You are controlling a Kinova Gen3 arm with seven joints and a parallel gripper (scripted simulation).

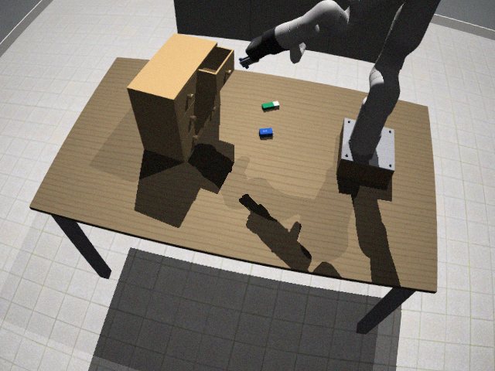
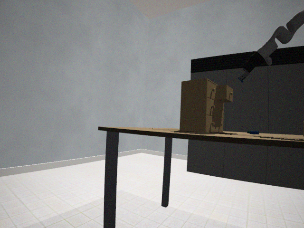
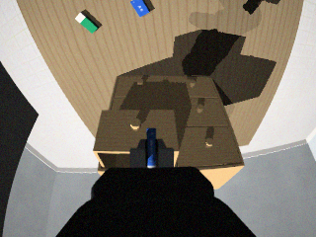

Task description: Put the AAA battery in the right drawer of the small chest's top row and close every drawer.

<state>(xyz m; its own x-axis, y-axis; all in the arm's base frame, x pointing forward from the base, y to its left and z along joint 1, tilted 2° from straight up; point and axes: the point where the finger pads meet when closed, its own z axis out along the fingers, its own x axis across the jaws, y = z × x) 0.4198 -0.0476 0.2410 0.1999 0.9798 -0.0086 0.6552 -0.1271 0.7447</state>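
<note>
The small wooden chest [image 1: 175, 93] stands on the table's left part. One top-row drawer [image 1: 217, 59] is pulled out, and its tray is open to above. My gripper [image 1: 244, 61] [image 2: 242, 78] is shut on the AAA battery [image 3: 152, 148], a small blue cylinder between the fingertips. It hangs in the air just beyond the open drawer's front, higher than the chest's top. In the wrist view the battery lies over the open drawer [image 3: 134, 133]. The other drawers look pushed in.
A green and white block [image 1: 270, 105] and a blue block [image 1: 265, 132] lie on the table between the chest and the arm's grey base [image 1: 367, 153]. A dark cabinet stands behind the table.
</note>
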